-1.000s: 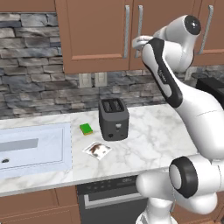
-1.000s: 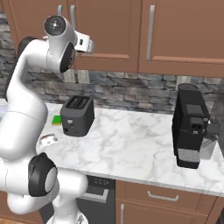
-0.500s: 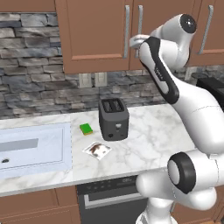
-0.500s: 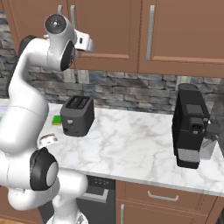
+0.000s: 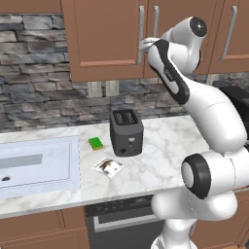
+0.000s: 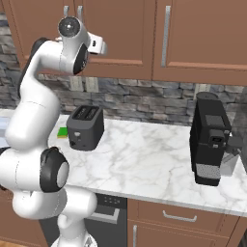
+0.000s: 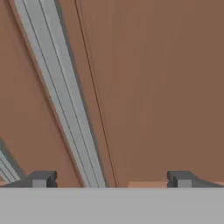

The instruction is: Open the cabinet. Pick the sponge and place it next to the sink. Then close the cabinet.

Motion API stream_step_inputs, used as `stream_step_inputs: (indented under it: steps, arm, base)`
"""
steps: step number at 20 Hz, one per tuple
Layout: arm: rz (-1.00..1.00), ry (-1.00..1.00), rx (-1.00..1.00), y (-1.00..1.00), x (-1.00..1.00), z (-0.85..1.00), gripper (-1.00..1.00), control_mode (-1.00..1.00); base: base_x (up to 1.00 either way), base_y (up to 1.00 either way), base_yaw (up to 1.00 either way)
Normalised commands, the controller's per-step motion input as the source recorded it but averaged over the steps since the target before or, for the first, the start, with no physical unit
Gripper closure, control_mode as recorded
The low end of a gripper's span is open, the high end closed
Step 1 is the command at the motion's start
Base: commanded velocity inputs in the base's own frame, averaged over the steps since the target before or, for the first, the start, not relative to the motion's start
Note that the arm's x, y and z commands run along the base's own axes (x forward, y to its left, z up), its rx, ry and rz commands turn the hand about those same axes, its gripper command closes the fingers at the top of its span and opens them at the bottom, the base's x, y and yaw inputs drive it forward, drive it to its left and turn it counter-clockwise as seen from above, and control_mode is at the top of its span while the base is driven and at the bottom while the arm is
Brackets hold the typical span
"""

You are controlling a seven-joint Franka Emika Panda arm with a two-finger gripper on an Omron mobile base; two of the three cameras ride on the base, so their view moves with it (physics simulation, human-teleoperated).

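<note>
The cabinet (image 5: 102, 39) hangs on the wall with both flat brown doors shut. My gripper (image 5: 144, 45) is up at the lower end of its right door's silver handle (image 5: 141, 26), jaws open and empty. In the hand view the door (image 7: 153, 87) is very close. That handle (image 7: 65, 100) slants between my finger tips (image 7: 41, 178), nearer the left one. From the right base view the gripper (image 6: 101, 46) points at the cabinet (image 6: 120, 29). The sponge is in view. The pale sink (image 5: 48, 160) lies in the counter at the left.
A dark toaster (image 5: 126, 131) stands on the marble counter. A bright light-green sponge (image 5: 96, 143) and a small flat packet (image 5: 108, 166) lie beside it. A black coffee machine (image 6: 210, 144) stands at the right. A wider cabinet door (image 6: 202, 34) hangs above it.
The hand has shifted slightly left, closer to the cabinet's handle. The jaws have stayed open and the doors shut.
</note>
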Motion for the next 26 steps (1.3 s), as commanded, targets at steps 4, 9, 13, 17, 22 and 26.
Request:
stream_step_inputs:
  steps: [4, 9, 13, 17, 22, 26]
  arm:
    - [0.00, 0.00, 0.00, 0.00, 0.42, -0.01, -1.00, -1.00]
    - [0.00, 0.00, 0.00, 0.00, 0.32, 0.00, -1.00, -1.00]
    - [0.00, 0.00, 0.00, 0.00, 0.32, -0.02, -1.00, -1.00]
    - [0.00, -0.06, 0.00, 0.00, 0.28, -0.11, -1.00, -1.00]
    - [0.00, -0.08, 0.00, 0.00, 0.30, -0.17, -1.00, -1.00]
    - [0.00, -0.08, 0.00, 0.00, 0.30, -0.18, -1.00, -1.00]
  base:
    - [0.00, 0.00, 0.00]
    - [0.00, 0.00, 0.00]
    - [0.00, 0.00, 0.00]
    - [0.00, 0.00, 0.00]
    - [0.00, 0.00, 0.00]
    - [0.00, 0.00, 0.00]
